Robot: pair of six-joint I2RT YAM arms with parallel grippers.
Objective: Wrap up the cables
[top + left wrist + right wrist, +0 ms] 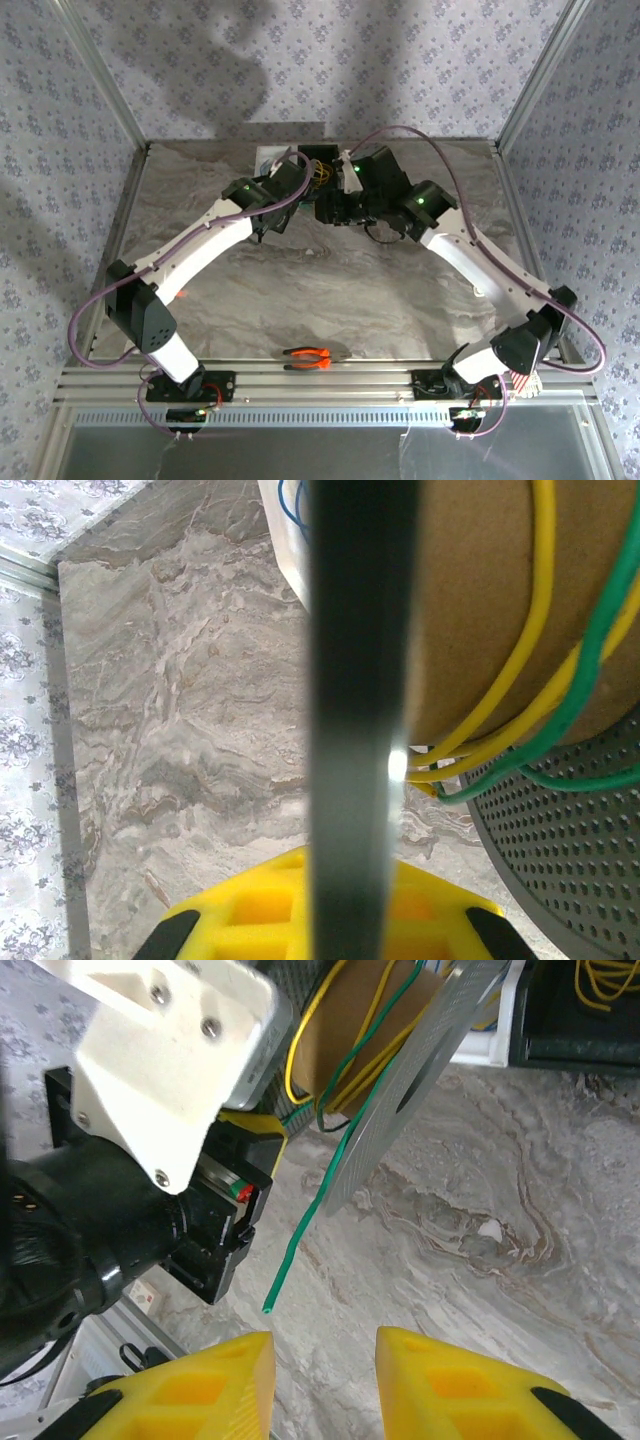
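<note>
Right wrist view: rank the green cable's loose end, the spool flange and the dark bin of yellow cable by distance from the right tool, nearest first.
1. The green cable's loose end: just ahead of the right tool, slightly left.
2. The spool flange: farther ahead, centre.
3. The dark bin: farthest, top right corner, yellow cable inside.

Spool (480, 610) core reads as matt brown cardboard, and its flange (560, 860) is dull grey perforated sheet. Wound on the spool, the yellow and green cables (543, 540) wear smooth, glossy plastic jackets. Under the spool, the tabletop (200, 730) is smooth, marble-patterned and faintly shiny.
</note>
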